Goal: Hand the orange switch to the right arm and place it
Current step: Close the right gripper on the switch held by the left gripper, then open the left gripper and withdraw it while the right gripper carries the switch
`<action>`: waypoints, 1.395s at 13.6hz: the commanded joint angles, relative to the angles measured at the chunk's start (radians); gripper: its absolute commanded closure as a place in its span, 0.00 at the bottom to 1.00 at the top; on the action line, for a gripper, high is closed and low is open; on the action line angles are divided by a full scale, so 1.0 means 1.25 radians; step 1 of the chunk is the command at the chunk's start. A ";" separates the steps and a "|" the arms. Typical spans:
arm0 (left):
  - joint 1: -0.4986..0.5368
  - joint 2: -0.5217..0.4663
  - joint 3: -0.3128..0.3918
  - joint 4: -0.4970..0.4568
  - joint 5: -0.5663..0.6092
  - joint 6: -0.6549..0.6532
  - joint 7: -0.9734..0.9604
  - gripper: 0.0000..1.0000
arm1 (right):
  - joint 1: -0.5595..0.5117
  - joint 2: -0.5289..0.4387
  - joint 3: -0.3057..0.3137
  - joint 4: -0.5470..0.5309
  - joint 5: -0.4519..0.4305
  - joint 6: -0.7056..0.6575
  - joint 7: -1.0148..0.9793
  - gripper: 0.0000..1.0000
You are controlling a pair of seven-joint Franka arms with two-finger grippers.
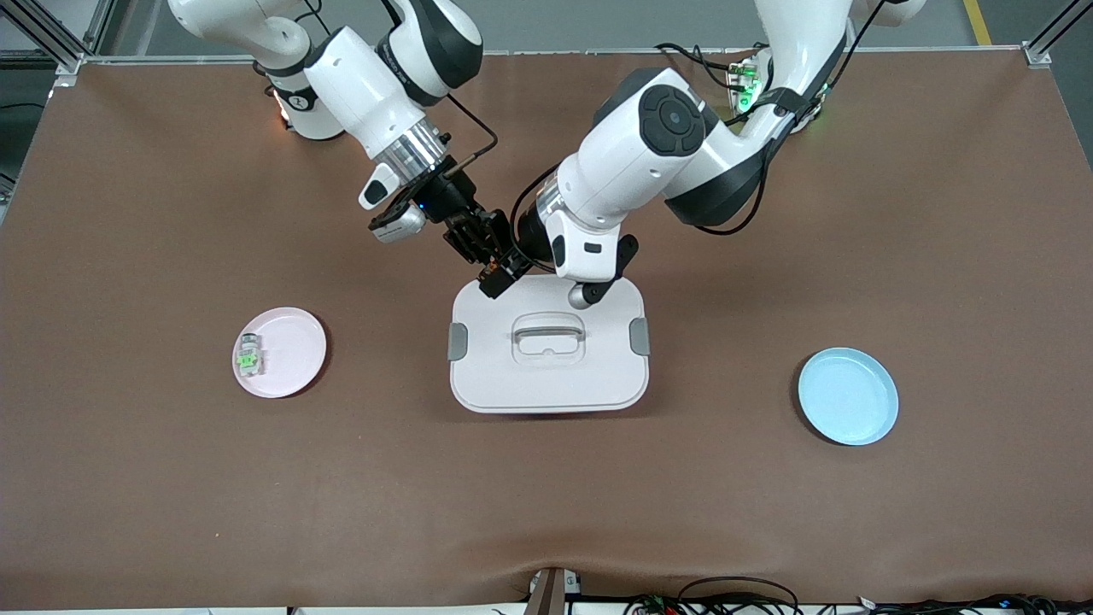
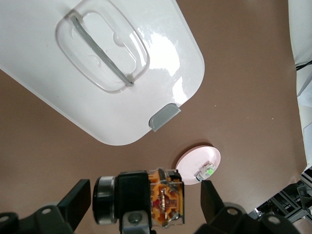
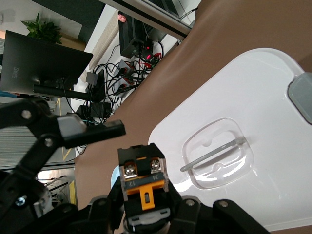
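Brown table [image 1: 939, 213] is covered by a mat. White lidded box [image 1: 546, 376] with grey clips is set at its middle. Blue plate [image 1: 848, 395] is placed toward the left arm's end, pink plate [image 1: 295, 346] toward the right arm's end, with green switch [image 1: 248, 356] lying on it. Both grippers are met over the box's edge nearest the robots. Right gripper [image 1: 482, 248] is clamped on orange switch [image 1: 493, 272]. Left gripper [image 2: 146, 197] is spread wide, its fingers [image 2: 75, 200] seen clear of the switch on both sides.
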 commanded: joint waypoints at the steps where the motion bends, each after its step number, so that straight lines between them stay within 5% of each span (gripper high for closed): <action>1: -0.007 -0.001 0.015 0.018 0.023 -0.001 -0.007 0.00 | 0.018 0.016 -0.007 0.024 0.022 0.004 0.001 1.00; 7: 0.002 -0.061 0.108 0.018 0.056 -0.068 0.000 0.00 | 0.014 0.023 -0.008 0.027 0.012 -0.011 -0.062 1.00; 12: 0.009 -0.116 0.199 0.017 0.087 -0.158 0.130 0.00 | 0.002 0.023 -0.013 0.037 0.009 -0.129 -0.179 1.00; 19: 0.138 -0.142 0.202 0.007 0.206 -0.313 0.372 0.00 | -0.127 0.021 -0.017 0.038 -0.022 -0.327 -0.344 1.00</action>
